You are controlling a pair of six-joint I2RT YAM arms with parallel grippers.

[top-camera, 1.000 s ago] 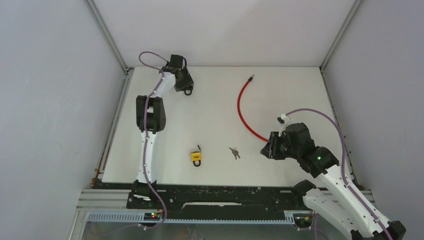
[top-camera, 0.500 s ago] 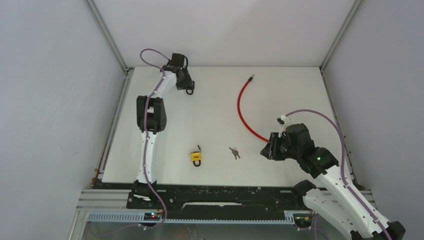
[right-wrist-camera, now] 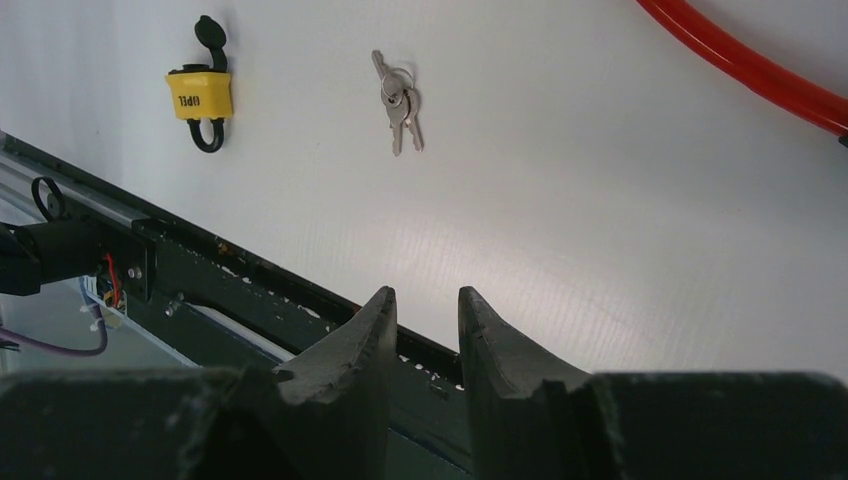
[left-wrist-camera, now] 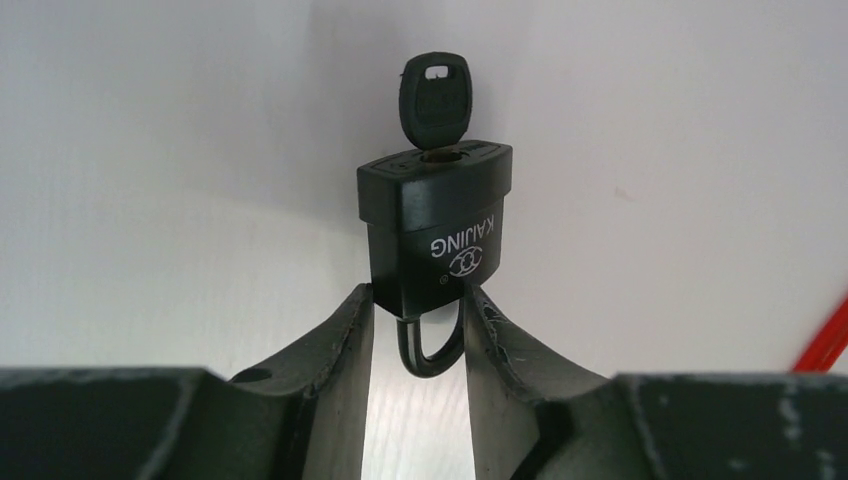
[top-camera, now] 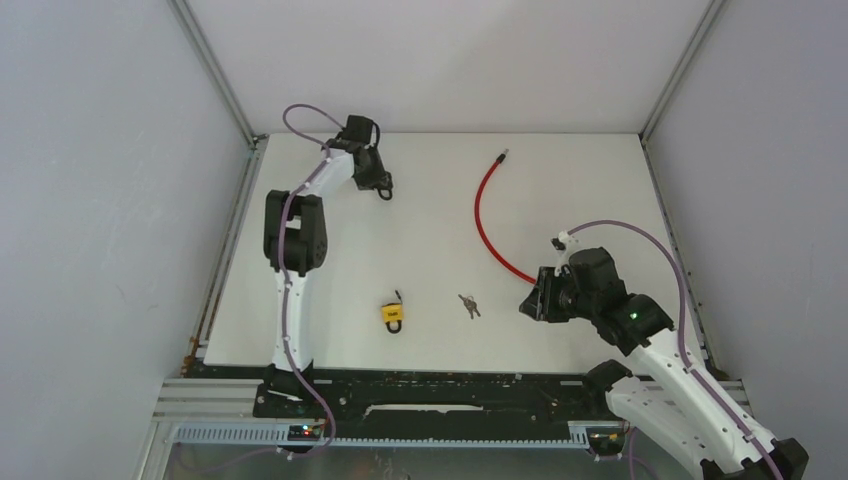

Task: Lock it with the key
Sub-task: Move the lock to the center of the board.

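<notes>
A black padlock point(left-wrist-camera: 440, 225) with a black-headed key point(left-wrist-camera: 435, 95) in its keyhole lies at the table's far left. My left gripper point(left-wrist-camera: 418, 290) is closed on the lower end of its body. Both fingertips point(left-wrist-camera: 360, 310) press its sides, and the shackle sits in the gap between them. In the top view this padlock point(top-camera: 385, 190) shows just beyond the left gripper point(top-camera: 376, 178). My right gripper point(right-wrist-camera: 425, 297) hovers near the table's front right. Its jaws stand a little apart with nothing between them.
A yellow padlock point(top-camera: 393, 313) with a black key in it lies near the front middle. A small ring of silver keys point(top-camera: 468, 305) lies right of it. A red cable point(top-camera: 485, 215) curves from the back to the right gripper point(top-camera: 530, 303). The black front rail point(right-wrist-camera: 250, 290) lies below.
The left gripper's jaws have closed in on the black padlock, and the wrist with the padlock has shifted slightly toward the front. The right arm has barely moved.
</notes>
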